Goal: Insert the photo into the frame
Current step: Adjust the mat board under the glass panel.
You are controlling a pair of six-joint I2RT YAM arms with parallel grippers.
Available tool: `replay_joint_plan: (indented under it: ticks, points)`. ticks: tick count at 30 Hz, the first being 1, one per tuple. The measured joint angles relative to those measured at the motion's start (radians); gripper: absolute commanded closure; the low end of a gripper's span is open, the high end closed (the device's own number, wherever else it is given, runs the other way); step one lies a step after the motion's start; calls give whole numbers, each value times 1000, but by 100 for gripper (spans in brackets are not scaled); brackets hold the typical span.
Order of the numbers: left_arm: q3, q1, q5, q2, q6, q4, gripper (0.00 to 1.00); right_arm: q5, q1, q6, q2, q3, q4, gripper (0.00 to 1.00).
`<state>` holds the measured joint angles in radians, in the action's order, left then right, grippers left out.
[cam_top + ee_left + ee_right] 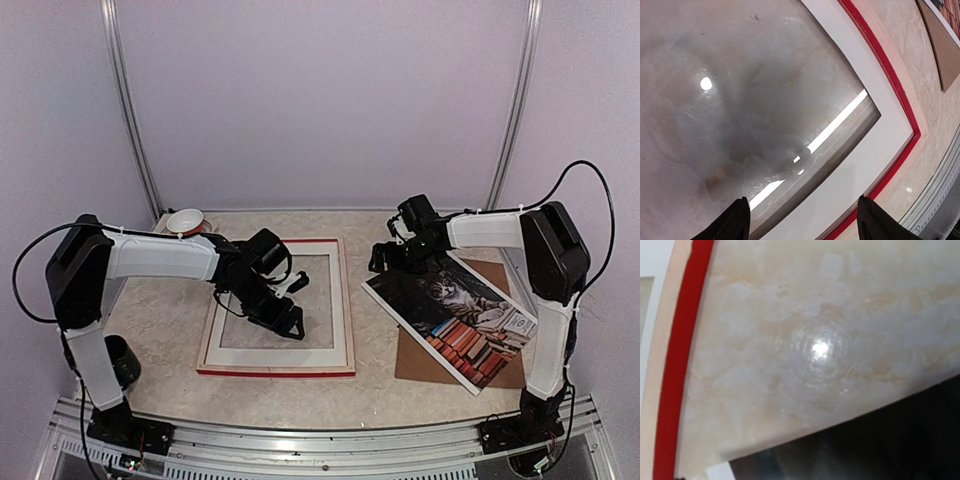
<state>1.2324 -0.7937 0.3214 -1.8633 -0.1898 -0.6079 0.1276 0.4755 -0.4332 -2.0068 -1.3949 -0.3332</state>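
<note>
The frame [342,300] lies flat at the table's middle, pale side up, its red edge showing at the near and right sides. My left gripper [288,322] hovers open and empty over the frame's glass; in the left wrist view its fingertips [740,220] straddle the frame's white near rail [875,155]. The photo [455,318], cat and books face up, lies tilted to the right of the frame. My right gripper [384,262] is open at its far left corner. In the right wrist view the photo [880,450] is a dark blur hiding the fingers, with the frame's red edge [682,365] at the left.
A brown backing board [425,362] lies under the photo at the right. A white bowl [185,220] stands at the back left. A black object [125,362] sits by the left arm's base. A metal rail [320,440] runs along the table's near edge.
</note>
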Motion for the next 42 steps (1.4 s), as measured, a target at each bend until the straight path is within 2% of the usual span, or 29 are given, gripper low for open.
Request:
replay_joint_plan:
  ticks: [4,9,17,25,35,42]
  points:
    - [3,62,-28,59,-37,44,19,-16,0,10,3,0,-15,1]
    - [4,137,-59,142,-84,117,2,-43,-10,25,19,0,-39,1]
    - [0,232,-105,172,-170,220,1,-85,-48,55,96,-1,-82,1]
    - [-71,327,-196,214,-304,310,1,-151,-79,74,188,2,-96,1]
    - [-192,343,-252,235,-431,456,1,-163,-155,69,254,73,-113,1]
    - [-239,355,-278,235,-469,500,1,-157,-195,43,292,135,-116,1]
